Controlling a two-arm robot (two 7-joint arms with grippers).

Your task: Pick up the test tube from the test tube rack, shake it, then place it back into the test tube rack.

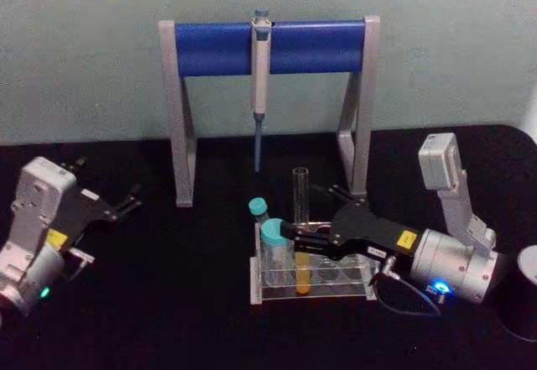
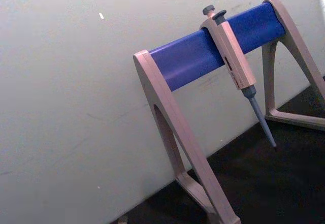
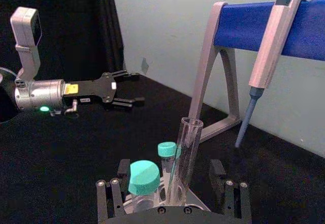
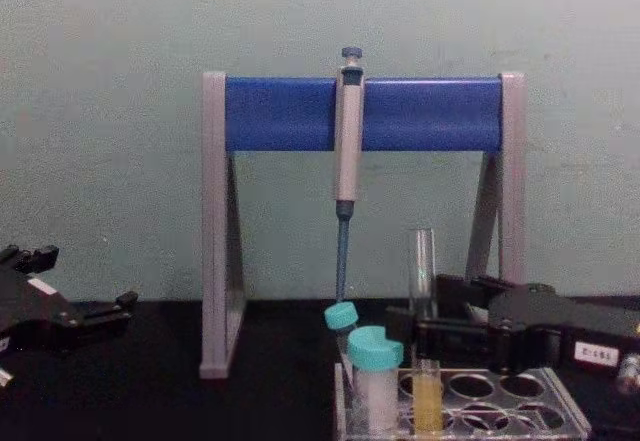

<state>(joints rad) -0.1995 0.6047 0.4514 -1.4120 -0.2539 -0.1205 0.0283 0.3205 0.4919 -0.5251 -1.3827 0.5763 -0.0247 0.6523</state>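
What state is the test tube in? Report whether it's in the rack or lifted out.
In. The test tube stands upright in the test tube rack, yellow liquid below the hole plate, the right gripper with its jaws around it.

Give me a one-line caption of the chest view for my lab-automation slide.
Right gripper brackets the test tube of yellow liquid standing in the test tube rack.

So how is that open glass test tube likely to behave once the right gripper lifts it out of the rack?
The test tube looks like smooth, thin glass, so it is probably rigid, slippery and fragile under a hard squeeze. It has no cap, so its yellow liquid could splash if shaken hard. The right gripper is open around it above the test tube rack.
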